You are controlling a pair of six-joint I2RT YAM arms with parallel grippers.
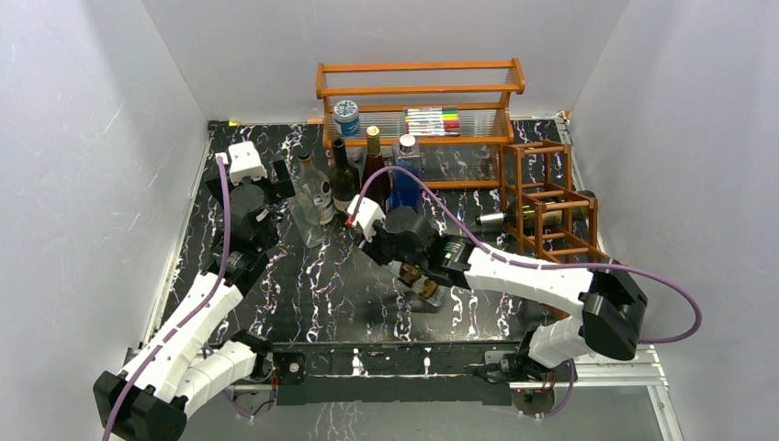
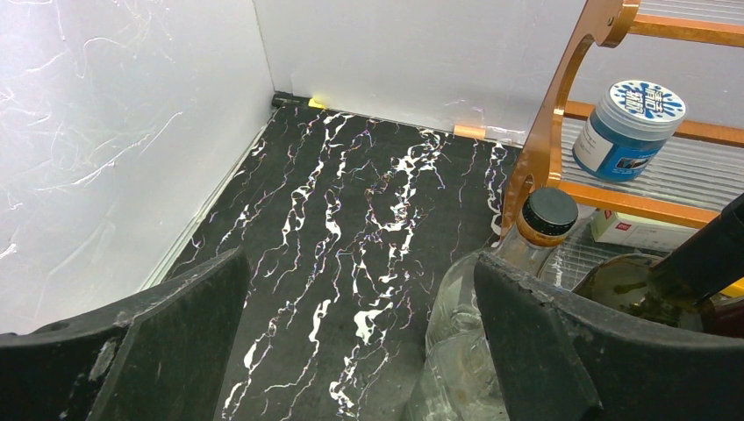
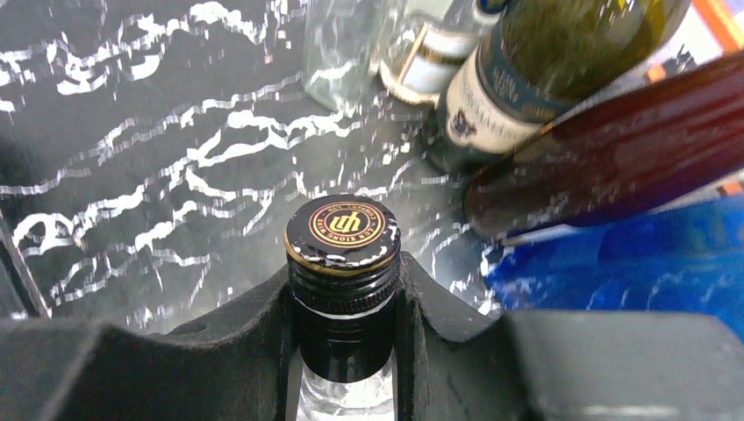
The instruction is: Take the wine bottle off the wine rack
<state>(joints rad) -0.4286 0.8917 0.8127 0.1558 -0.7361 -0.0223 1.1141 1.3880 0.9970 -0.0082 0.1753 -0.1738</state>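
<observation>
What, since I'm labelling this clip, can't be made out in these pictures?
Black-capped bottle: right wrist view, fingers hide its body.
Wine bottle in the wine rack: top view, label too small.
Clear bottle: left wrist view, bottom edge cuts off its base.
Green bottle: right wrist view, label blurred.

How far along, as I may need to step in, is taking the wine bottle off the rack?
Done: nothing visible; the dark wine bottle lies in the wine rack. In hand: the right jaws clamp the neck of a clear black-capped bottle mid-table; the left jaws stand open, empty. Left: reach the rack, grip that bottle, lift it out.
</observation>
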